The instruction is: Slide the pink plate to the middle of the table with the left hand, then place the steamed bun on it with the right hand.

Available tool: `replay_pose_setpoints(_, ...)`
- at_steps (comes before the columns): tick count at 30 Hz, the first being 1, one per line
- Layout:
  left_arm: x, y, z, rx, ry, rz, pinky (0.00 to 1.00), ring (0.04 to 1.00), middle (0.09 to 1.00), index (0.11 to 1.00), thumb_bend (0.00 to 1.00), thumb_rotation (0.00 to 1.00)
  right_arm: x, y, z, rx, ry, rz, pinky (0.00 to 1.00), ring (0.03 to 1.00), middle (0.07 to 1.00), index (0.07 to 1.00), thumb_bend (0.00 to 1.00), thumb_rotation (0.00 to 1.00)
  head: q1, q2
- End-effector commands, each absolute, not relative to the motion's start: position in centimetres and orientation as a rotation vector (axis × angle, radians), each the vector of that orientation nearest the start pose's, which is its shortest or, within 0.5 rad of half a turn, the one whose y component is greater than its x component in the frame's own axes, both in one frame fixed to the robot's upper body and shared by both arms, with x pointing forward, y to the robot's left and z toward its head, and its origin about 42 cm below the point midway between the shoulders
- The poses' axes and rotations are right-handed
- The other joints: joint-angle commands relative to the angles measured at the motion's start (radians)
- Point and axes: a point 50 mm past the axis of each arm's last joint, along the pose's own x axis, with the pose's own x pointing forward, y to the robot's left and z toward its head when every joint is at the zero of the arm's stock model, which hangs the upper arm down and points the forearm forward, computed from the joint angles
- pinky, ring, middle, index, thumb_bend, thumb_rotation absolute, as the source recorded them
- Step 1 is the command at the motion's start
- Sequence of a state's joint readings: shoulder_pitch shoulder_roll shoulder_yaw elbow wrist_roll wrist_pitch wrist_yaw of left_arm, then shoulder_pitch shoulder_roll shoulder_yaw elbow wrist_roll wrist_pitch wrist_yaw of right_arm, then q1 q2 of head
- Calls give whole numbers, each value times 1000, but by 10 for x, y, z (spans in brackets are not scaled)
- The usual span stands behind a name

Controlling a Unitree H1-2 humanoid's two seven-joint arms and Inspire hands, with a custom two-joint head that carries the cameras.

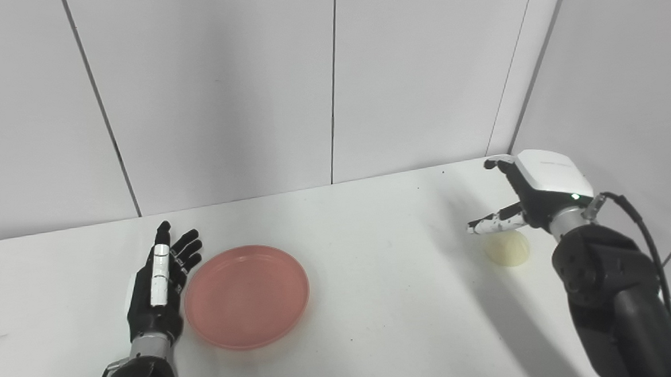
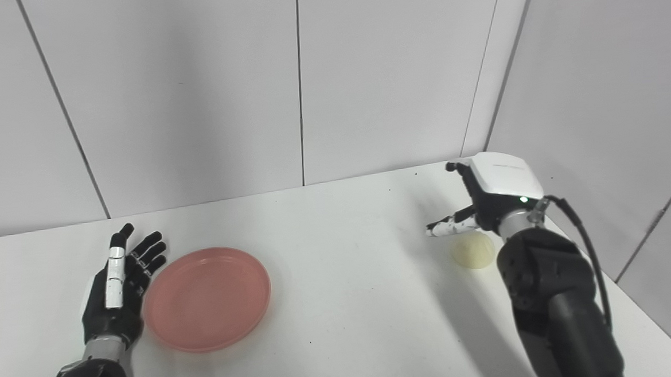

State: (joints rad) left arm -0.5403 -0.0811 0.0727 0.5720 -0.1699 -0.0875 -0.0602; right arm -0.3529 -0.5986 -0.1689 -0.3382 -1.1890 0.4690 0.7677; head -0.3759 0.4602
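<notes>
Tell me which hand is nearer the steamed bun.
Right. The right hand hovers open just above the steamed bun, not gripping it. The left hand lies open across the table, beside the pink plate.

Illumination is bright, even and diffuse across both views, with no hard glare. The white surface reads slightly overexposed, washing out texture. A soft, broad shadow runs diagonally over the surface from the right hand and its arm toward the lower edge. A thin, faint shadow rims the near side of the pink plate. The pale steamed bun has low contrast against the surface. Focus is acceptable overall; fine detail is soft and slightly grainy.
</notes>
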Motion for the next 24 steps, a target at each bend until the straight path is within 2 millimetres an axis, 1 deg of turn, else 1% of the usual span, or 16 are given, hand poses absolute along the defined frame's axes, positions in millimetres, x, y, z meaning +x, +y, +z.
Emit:
replay_pose_setpoints(1, 435, 135, 116, -240, 57, -159, 846, 820, 797, 948, 716, 837, 346, -404, 344, -1502, 274, -349, 813, 898, 887, 818, 988, 394, 1, 1)
replay_pose_setpoints(3, 435, 135, 115, -234, 57, -160, 847, 819, 796, 946, 711, 835, 353, -408, 337, -1530, 319, -347, 825, 901, 890, 820, 986, 388, 4, 0)
replay_pose_setpoints(4, 435, 135, 115, -230, 57, -161, 834, 811, 796, 939, 732, 832, 356, -410, 333, -1548, 337, -346, 842, 915, 914, 824, 975, 382, 4, 0)
replay_pose_setpoints(6, 435, 134, 114, -223, 57, -162, 827, 806, 793, 936, 737, 829, 365, -415, 323, -1564, 373, -339, 834, 907, 913, 825, 971, 364, 11, -2)
replay_pose_setpoints(11, 435, 132, 113, -234, 58, -166, 827, 798, 781, 938, 724, 814, 380, -427, 307, -1574, 439, -325, 743, 830, 860, 819, 970, 358, 15, 1)
replay_pose_setpoints(14, 434, 131, 113, -216, 55, -174, 814, 797, 786, 948, 729, 833, 386, -434, 300, -1543, 470, -302, 708, 808, 844, 818, 963, 350, 20, 5)
replay_pose_setpoints(15, 434, 131, 113, -213, 55, -175, 809, 796, 787, 951, 729, 839, 388, -436, 297, -1531, 477, -294, 682, 803, 844, 816, 978, 371, 21, 5)
replay_pose_setpoints(20, 434, 130, 112, -203, 57, -179, 803, 794, 787, 957, 733, 848, 393, -446, 284, -1505, 515, -263, 729, 821, 856, 818, 1000, 450, 28, 6)
replay_pose_setpoints(24, 434, 130, 112, -209, 58, -181, 799, 796, 784, 957, 733, 846, 394, -447, 278, -1490, 523, -246, 736, 815, 845, 818, 1000, 459, 28, 6)
